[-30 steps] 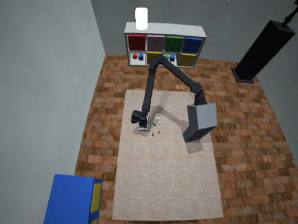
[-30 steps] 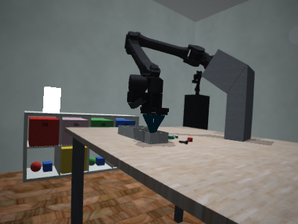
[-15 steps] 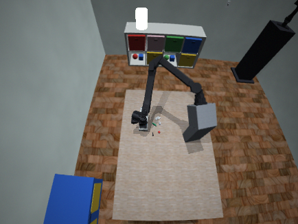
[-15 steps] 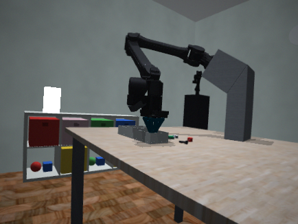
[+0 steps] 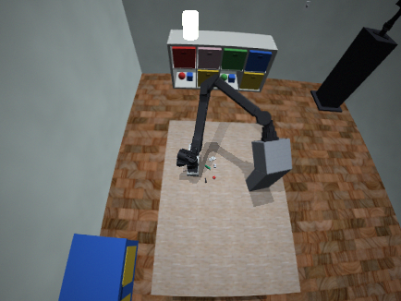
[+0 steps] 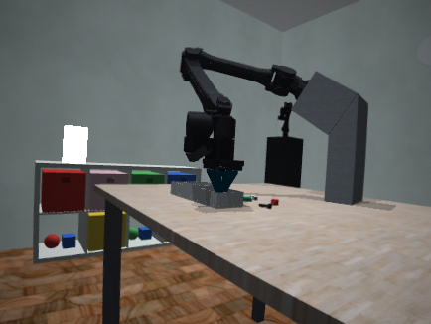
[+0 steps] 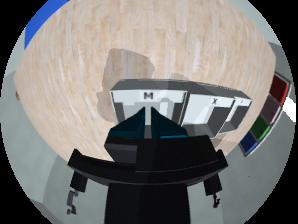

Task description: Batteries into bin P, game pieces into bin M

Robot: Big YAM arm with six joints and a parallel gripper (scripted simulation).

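Overall, the pale wood-grained rectangular table (image 5: 224, 240) (image 6: 278, 239) (image 7: 200, 30) runs well beyond the grey open-topped bin marked M (image 5: 192, 174) (image 6: 226, 200) (image 7: 116, 86), near one long edge. Above its mouth, the black gripper with tapered teal fingers (image 6: 221, 191) stands nearly closed, hiding part of its inside; whether anything is pinched, I cannot tell. Beside the bins lies a small red piece (image 5: 213, 177) (image 6: 274, 202), too small to identify.
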